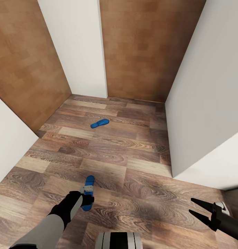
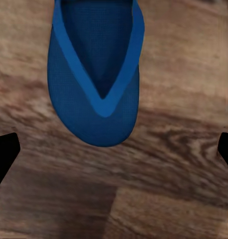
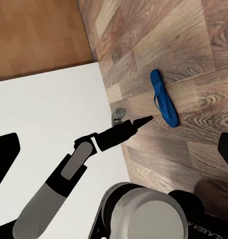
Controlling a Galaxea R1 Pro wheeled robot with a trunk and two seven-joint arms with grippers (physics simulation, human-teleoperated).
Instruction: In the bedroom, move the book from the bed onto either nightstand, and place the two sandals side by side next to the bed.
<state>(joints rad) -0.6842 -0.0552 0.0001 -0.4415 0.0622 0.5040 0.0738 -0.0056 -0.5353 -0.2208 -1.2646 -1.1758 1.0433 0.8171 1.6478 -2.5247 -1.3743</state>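
Two bright blue sandals lie on the wood-plank floor. The far sandal (image 1: 99,123) rests alone toward the back wall. The near sandal (image 1: 89,180) (image 2: 96,69) (image 3: 164,97) lies right under my left gripper (image 1: 87,196) (image 2: 114,154), which hovers open above it, its toe end just short of the gap between the black fingertips (image 2: 4,154). My right gripper (image 1: 199,208) (image 3: 114,154) hangs open and empty at the lower right, well away from both sandals. The book, the bed and the nightstand are out of view.
A white wall corner (image 1: 188,138) juts in on the right and another white wall (image 1: 8,145) on the left. Brown wooden panels (image 1: 146,48) line the back. My base (image 1: 119,240) sits at the bottom. Open floor lies between the sandals.
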